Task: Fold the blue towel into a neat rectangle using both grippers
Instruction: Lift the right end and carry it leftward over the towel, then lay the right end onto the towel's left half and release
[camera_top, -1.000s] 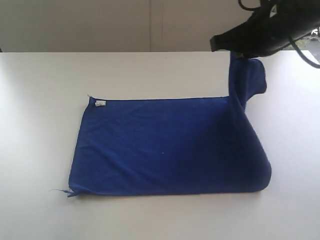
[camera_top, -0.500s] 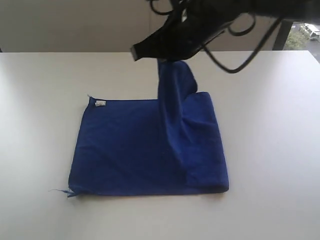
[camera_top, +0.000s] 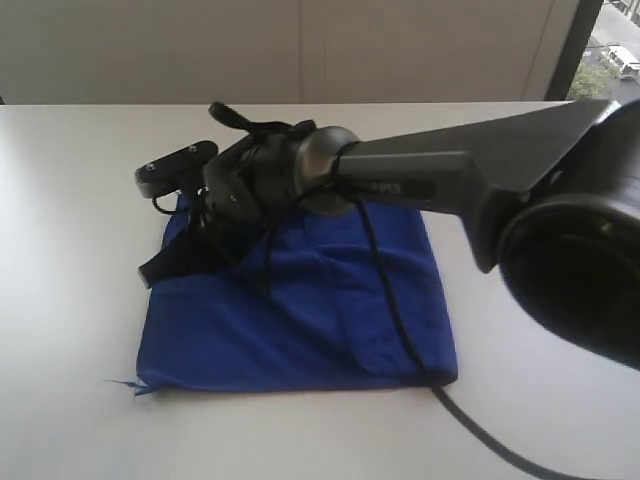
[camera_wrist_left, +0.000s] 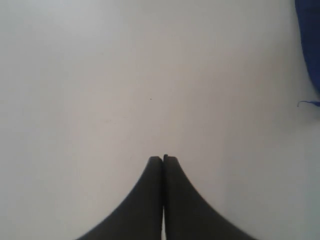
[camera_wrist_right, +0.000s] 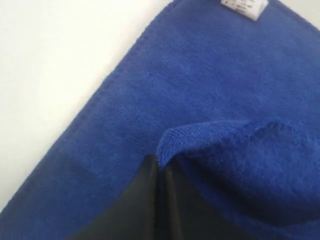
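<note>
The blue towel (camera_top: 300, 320) lies on the white table, its right part folded over toward the left. My right gripper (camera_top: 160, 268) reaches across it, low over the towel's left side, shut on a pinched corner of the blue towel (camera_wrist_right: 210, 145). The white label (camera_wrist_right: 243, 6) shows on the flat layer beyond that corner. My left gripper (camera_wrist_left: 163, 159) is shut with nothing in it, over bare table, and the towel's edge (camera_wrist_left: 311, 45) sits off to one side. The left gripper is out of the exterior view.
The white table (camera_top: 80, 200) stretches all round the towel. My right arm (camera_top: 470, 180) and its black cable (camera_top: 400, 330) cross over the towel's right half. A loose thread (camera_top: 120, 381) sticks out at the towel's front left corner.
My right gripper has carried the held towel corner from the far right, up and across to the left, then down low over the towel's left side. The towel is now folded narrower.
</note>
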